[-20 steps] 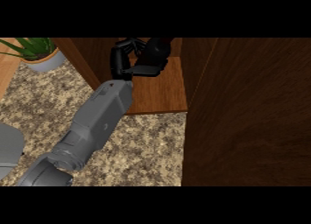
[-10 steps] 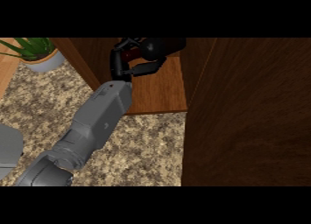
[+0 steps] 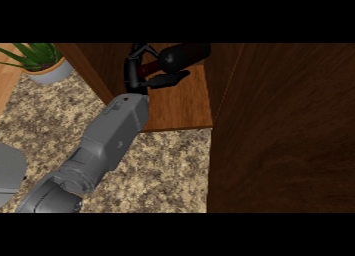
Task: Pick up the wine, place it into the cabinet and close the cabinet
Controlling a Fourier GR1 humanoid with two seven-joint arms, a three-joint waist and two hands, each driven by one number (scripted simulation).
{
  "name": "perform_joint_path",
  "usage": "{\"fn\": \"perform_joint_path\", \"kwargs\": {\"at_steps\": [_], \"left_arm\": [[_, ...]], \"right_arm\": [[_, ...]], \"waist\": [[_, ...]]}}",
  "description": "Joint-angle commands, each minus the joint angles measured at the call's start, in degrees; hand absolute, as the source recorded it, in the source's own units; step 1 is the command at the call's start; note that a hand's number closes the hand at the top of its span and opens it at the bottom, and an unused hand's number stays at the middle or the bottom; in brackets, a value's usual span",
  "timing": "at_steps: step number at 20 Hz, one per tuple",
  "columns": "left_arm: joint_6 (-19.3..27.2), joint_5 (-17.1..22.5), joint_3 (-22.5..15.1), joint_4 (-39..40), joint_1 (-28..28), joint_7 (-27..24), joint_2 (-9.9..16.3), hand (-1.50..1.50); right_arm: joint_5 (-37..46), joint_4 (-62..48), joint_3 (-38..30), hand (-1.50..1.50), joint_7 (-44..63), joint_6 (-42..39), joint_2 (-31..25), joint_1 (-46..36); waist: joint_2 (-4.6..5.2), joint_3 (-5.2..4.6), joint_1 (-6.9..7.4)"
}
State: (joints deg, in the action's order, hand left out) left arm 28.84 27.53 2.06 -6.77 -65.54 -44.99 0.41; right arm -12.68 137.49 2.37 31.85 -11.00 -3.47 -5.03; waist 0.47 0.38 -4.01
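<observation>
Speckled granite counter (image 3: 158, 165) fills the lower left of the head view; a potted plant (image 3: 40, 62) stands at its far left corner; the cabinet shelf (image 3: 184, 105), of reddish wood, meets the counter's far edge; a dark cabinet door (image 3: 291, 130) stands open along the right side.

Only one forearm shows, rising from the lower left edge; I take it for my left arm, though its shoulder is out of frame; the left hand (image 3: 147, 72) is over the shelf's far part. Its fingers and thumb are open, and the wine (image 3: 184, 54) has been let go; the lower finger lies beneath the bottle's body; the dark red neck shows between the hand and the bottle's body. My right hand does not show.

Bottle position: inside the cabinet opening, above the shelf near its far edge; I cannot tell whether it touches the wood.

Orientation: the long axis runs roughly left to right across the shelf, tilted slightly; the broad dark end points right toward the door, so the bottle appears laid over rather than upright.

Step in hand, as I judge it: placing. To do it well, keep the fingers open, clear of the released bottle; withdraw along the forearm's line, clear of the door.
</observation>
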Motion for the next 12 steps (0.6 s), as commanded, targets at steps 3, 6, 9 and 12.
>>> {"fn": "perform_joint_path", "kwargs": {"at_steps": [3,6,9,12], "left_arm": [[3.1,-1.2,-0.5,2.6,2.5,-2.1,-0.4,-1.50],[0.1,-0.5,0.7,1.3,4.1,-3.7,0.3,-1.50],[-1.4,-0.7,1.0,0.9,5.3,-5.3,0.5,-1.50],[-2.2,-0.5,1.4,1.3,5.3,-5.1,0.8,-1.50]], "right_arm": [[-1.6,4.2,0.8,-1.50,1.4,-0.2,-0.2,2.2],[-0.7,3.3,1.5,-1.50,0.7,0.0,0.2,1.6],[-1.5,3.1,-0.1,-1.50,2.3,1.4,-0.2,-1.1],[-3.5,3.5,-0.4,-1.50,-1.8,-2.4,-1.0,3.3]], "waist": [[1.09,-0.42,-1.07],[0.95,-0.45,0.11],[0.97,-0.49,0.37],[1.17,-0.40,-0.57]]}}
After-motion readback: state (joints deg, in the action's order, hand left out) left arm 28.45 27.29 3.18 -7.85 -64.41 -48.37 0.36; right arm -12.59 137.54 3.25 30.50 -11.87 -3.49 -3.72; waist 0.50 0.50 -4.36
